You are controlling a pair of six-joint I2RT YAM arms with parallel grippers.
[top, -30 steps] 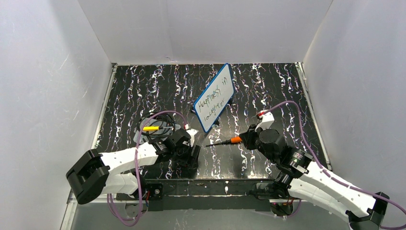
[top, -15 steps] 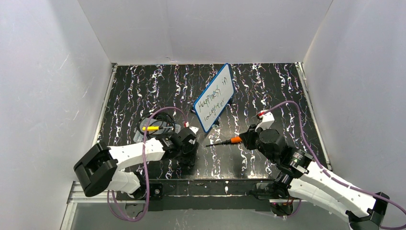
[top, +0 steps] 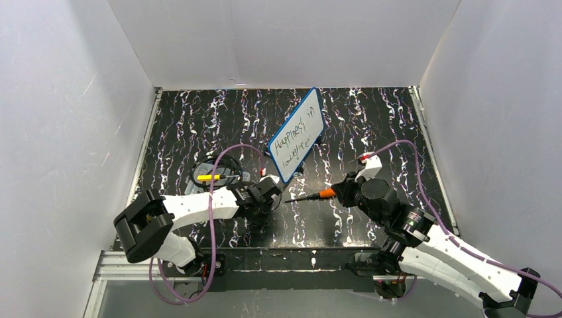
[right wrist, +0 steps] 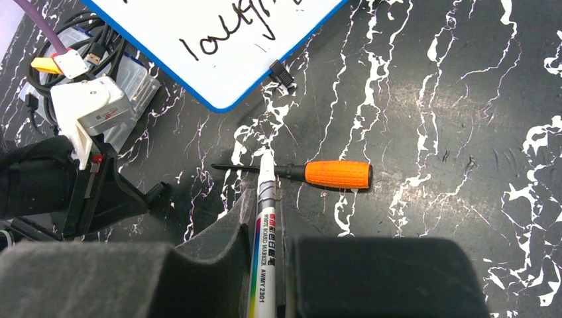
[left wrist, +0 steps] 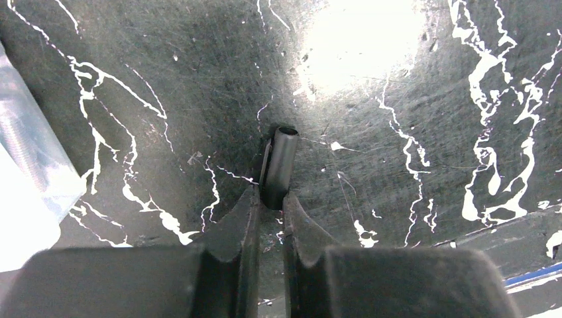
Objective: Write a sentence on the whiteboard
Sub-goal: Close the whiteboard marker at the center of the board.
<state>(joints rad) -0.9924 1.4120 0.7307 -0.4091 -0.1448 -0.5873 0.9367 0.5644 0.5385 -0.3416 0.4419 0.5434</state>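
whiteboard (top: 297, 136) set diagonally mid-table toward the back, sentence (top: 295, 141) in two black lines on it, right gripper (right wrist: 264, 215) clamped on a marker (right wrist: 266, 182) near the board's lower edge, orange-handled screwdriver (right wrist: 337, 174) just beside the tip, left gripper (left wrist: 270, 199) pinched narrow on a black cap (left wrist: 281, 162)

Glossy whiteboard (right wrist: 159, 16), scratched tabletop (left wrist: 397, 86) — faint sheen, clear plastic tray (right wrist: 138, 78)
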